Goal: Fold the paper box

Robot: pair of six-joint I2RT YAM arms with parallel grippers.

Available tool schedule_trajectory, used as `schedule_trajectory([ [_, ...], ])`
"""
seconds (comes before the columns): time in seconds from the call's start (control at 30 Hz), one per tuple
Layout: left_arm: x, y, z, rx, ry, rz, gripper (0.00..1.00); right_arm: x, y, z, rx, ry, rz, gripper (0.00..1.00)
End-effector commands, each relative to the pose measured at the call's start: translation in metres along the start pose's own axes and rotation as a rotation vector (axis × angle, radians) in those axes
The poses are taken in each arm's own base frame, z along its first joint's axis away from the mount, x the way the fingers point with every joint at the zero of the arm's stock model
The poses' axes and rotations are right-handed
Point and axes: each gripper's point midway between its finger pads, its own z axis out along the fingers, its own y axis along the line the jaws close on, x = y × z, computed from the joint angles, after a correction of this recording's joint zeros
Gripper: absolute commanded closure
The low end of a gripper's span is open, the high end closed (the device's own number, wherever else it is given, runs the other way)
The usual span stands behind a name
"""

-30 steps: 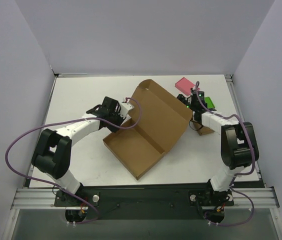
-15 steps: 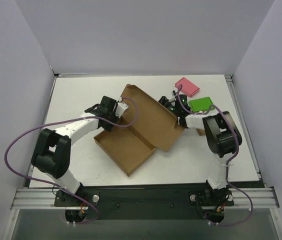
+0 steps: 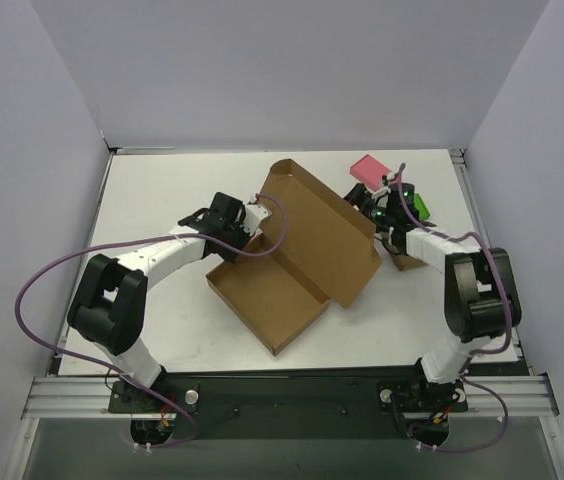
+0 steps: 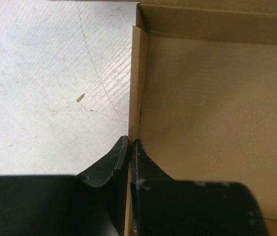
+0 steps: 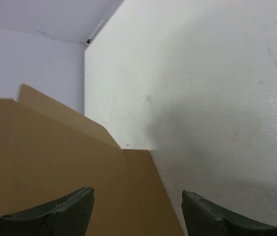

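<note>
The paper box point(image 3: 302, 255) is a brown cardboard mailer: a shallow tray at the near left, with its big lid panel raised behind it to the right. My left gripper point(image 3: 249, 226) is shut on the tray's thin side wall point(image 4: 137, 73) at its far left corner, the wall pinched between the fingertips point(image 4: 121, 150). My right gripper point(image 3: 377, 212) is open at the lid's right edge. In the right wrist view the lid point(image 5: 55, 162) fills the lower left, with its outer flap between the spread fingers point(image 5: 77, 204).
A pink block point(image 3: 369, 168) and a green block point(image 3: 420, 205) lie at the far right behind the right wrist. A small brown block point(image 3: 412, 262) lies beside the right forearm. White walls close in the table on three sides.
Half a second ago the box and both grippers had shifted left, with the lid pushed over. Now they are back to the right, and the lid's right corner sits nearer than it did a second ago.
</note>
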Motion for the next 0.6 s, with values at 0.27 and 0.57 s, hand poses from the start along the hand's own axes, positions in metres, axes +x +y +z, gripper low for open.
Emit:
schedule_trajectory([
  [0.27, 0.026, -0.033, 0.012, 0.124, 0.083, -0.015, 1.0, -0.05, 0.013, -0.062, -0.021, -0.116, -0.1, 0.27],
  [0.57, 0.027, -0.034, 0.011, 0.126, 0.086, -0.012, 1.0, -0.041, 0.0, -0.024, -0.172, -0.078, -0.097, 0.51],
])
